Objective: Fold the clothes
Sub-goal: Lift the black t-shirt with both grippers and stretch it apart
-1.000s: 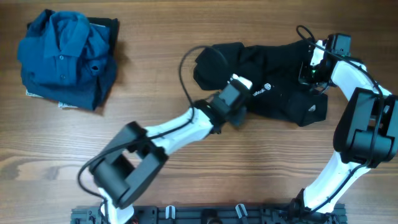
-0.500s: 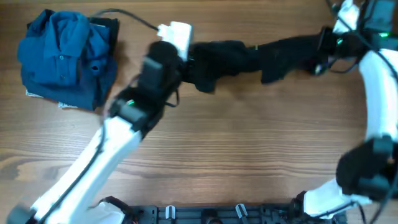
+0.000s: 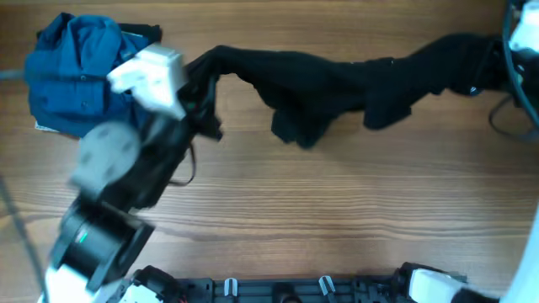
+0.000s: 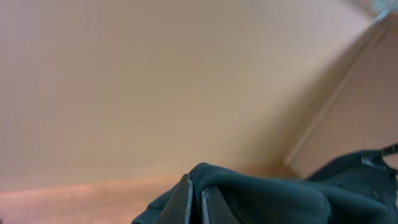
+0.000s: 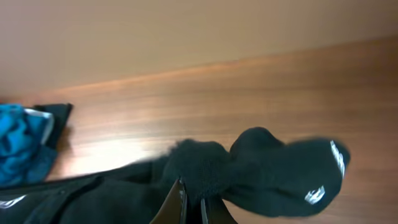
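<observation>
Left gripper (image 4: 195, 191), right gripper (image 5: 190, 194): each pinched tight on black shirt (image 3: 337, 80) ends; soft, light, droopy; likely best gripped at hem corners.

Readable text: none in any view.
Black soft fabric shirt (image 5: 267, 174), right wrist view: two small white printed marks (image 5: 314, 195) on the bunched cloth, one near its lower edge and one at its right edge; both too blurred to make out letters.
Same shirt, overhead view: only plain black folds show, with nothing legible.
</observation>
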`<state>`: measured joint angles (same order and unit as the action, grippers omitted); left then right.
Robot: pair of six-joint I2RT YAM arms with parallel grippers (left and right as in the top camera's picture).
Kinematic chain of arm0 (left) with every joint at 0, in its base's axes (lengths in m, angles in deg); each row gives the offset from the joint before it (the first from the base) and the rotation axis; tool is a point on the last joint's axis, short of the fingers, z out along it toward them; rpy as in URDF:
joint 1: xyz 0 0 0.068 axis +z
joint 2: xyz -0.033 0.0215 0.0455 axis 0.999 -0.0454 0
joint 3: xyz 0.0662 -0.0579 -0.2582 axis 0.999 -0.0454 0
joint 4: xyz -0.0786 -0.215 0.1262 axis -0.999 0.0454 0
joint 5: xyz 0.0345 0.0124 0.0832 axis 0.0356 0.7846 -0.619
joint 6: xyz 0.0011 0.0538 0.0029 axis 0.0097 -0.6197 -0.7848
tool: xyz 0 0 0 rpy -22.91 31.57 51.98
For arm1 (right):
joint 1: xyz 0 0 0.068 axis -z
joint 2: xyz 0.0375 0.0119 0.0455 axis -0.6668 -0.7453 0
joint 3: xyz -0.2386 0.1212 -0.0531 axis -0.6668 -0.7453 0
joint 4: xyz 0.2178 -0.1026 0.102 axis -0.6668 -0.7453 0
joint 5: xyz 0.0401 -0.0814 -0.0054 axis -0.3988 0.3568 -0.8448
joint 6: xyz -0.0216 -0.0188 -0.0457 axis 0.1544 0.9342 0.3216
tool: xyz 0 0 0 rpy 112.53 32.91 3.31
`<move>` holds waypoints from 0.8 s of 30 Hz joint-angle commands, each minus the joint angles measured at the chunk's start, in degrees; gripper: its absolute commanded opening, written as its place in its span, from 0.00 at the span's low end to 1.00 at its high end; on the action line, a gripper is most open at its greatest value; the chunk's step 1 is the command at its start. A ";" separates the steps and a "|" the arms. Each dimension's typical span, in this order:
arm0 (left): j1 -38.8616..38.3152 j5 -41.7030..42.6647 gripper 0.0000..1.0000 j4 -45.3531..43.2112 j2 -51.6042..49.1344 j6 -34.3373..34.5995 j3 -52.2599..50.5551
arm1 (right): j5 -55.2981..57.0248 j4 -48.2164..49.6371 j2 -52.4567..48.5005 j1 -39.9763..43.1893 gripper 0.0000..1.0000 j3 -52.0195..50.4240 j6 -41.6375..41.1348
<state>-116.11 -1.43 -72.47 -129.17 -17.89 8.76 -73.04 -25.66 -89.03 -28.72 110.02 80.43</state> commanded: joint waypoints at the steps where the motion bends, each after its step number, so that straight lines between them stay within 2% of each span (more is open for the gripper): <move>1: 0.46 -1.44 0.04 0.46 6.97 0.74 2.95 | 0.90 -2.29 6.88 -0.15 0.04 4.85 -0.02; 9: 0.46 -1.46 0.04 8.17 13.29 0.74 7.72 | 3.10 -7.19 15.28 -0.15 0.04 9.81 -0.11; 14: 0.46 -3.48 0.04 10.56 13.27 0.72 9.66 | 5.90 -9.11 15.78 -0.15 0.04 13.11 -0.07; 19: 0.46 -10.43 0.04 13.77 10.19 0.74 9.66 | 6.03 -10.08 12.48 -0.15 0.04 13.09 0.02; 24: 0.46 -15.37 0.04 16.61 3.76 0.76 9.66 | 4.37 -12.39 5.14 -0.15 0.04 12.96 1.62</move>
<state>-116.11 -8.44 -56.84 -120.41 -17.87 17.46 -70.37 -37.53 -77.99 -28.83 122.85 80.45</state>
